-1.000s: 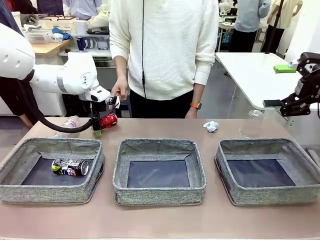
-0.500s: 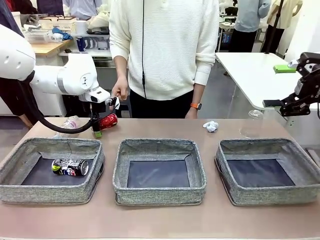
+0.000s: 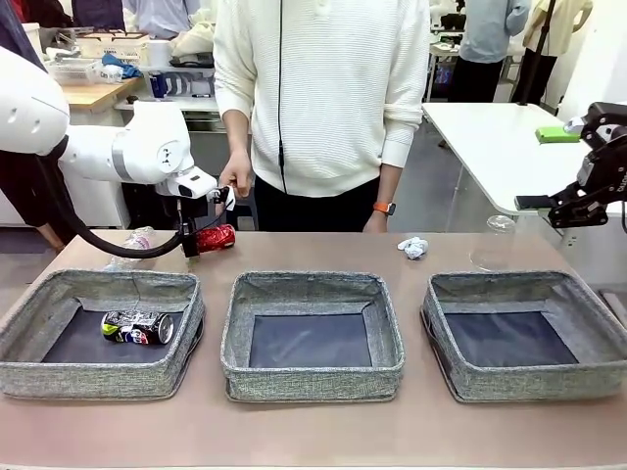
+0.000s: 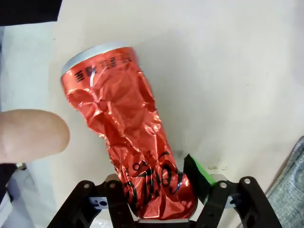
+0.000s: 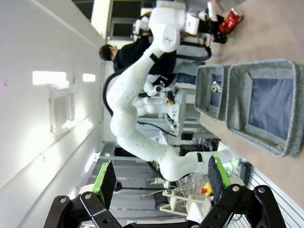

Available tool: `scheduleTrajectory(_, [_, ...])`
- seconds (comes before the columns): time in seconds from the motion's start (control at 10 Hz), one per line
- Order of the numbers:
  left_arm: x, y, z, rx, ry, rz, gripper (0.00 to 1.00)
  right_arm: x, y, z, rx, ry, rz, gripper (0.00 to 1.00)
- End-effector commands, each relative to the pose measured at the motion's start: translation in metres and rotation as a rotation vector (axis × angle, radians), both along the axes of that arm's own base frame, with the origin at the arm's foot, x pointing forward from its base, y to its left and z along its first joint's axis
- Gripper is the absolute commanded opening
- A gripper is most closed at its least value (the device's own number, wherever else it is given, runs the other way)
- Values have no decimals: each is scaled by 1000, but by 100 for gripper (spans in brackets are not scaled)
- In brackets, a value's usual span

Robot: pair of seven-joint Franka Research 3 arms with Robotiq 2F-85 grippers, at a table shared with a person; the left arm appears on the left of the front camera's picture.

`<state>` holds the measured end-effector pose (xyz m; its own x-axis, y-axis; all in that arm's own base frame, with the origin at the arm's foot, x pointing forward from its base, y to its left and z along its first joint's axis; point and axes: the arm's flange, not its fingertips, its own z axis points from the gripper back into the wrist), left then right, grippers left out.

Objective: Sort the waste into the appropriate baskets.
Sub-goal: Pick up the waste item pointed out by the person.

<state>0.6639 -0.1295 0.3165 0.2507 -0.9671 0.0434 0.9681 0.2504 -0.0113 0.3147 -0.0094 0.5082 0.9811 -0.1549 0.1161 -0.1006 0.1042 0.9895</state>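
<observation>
My left gripper [image 3: 194, 242] is shut on the crushed red can [image 3: 217, 236], holding it on the table behind the left basket [image 3: 29, 318]. In the left wrist view the left gripper [image 4: 159, 186] clamps the red can [image 4: 124, 124] at its lower end. A crushed dark printed can [image 3: 137, 326] lies in the left basket. The middle basket [image 3: 312, 376] and right basket [image 3: 524, 378] hold nothing. A clear bottle [image 3: 132, 241], a paper ball [image 3: 413, 247] and a clear cup [image 3: 495, 245] sit along the far edge. My right gripper [image 3: 560, 204] hangs open, raised at the far right; the right gripper [image 5: 160, 176] has nothing between its fingers.
A person in a white sweater stands at the far side, one hand [image 3: 235, 176] hanging close above the red can; a fingertip [image 4: 29, 135] shows beside the can. A strip of bare table [image 3: 313, 431] runs in front of the baskets.
My left gripper has shut on the red can; the can now lies more level. The right arm has not moved.
</observation>
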Motion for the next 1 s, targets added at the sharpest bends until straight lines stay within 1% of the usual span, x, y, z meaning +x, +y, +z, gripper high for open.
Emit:
scheduleTrajectory(0.0, [2,0,4,-27,3,45,6,1,2,4,27,-5,-5,100])
scheduleTrajectory(0.1, [2,0,4,-29,4,41,0,1,2,4,27,-5,-5,100])
scheduleTrajectory(0.7, [-2,7,11,-33,8,54,0,1,2,4,27,-5,-5,100])
scheduleTrajectory(0.8, [-5,11,19,-71,56,65,0,1,2,4,27,-5,-5,100])
scheduleTrajectory(0.9, [-15,18,41,-52,76,106,0,1,2,4,27,-5,-5,100])
